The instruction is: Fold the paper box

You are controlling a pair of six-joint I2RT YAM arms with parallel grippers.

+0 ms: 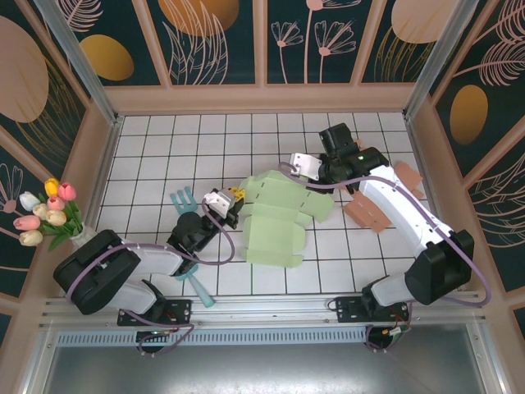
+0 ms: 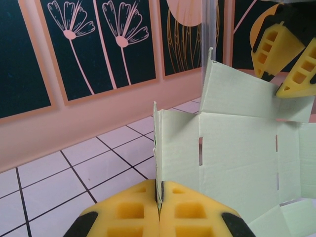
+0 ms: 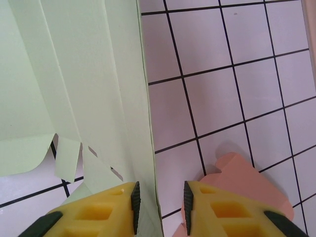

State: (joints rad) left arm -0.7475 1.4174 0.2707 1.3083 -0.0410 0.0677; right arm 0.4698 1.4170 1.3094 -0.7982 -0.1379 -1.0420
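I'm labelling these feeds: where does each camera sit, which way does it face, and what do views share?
Top external: above and behind, looking down on table, box, left arm, left gripper, right arm, right gripper.
Left wrist: on that wrist, looking level toward the back wall; own fingers shut on the box's edge.
Right wrist: on that wrist, looking down at the table; fingers apart astride a box edge, near pink sheet.
Shared: the box, all three.

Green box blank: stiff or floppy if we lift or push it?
Likely floppy: the green box is thin sheet with slots and creases, so its panels should hinge rather than hold shape. Probably light: the left gripper holds a flap upright by one edge pinch. Pushed on the tiles, it may slide or buckle.
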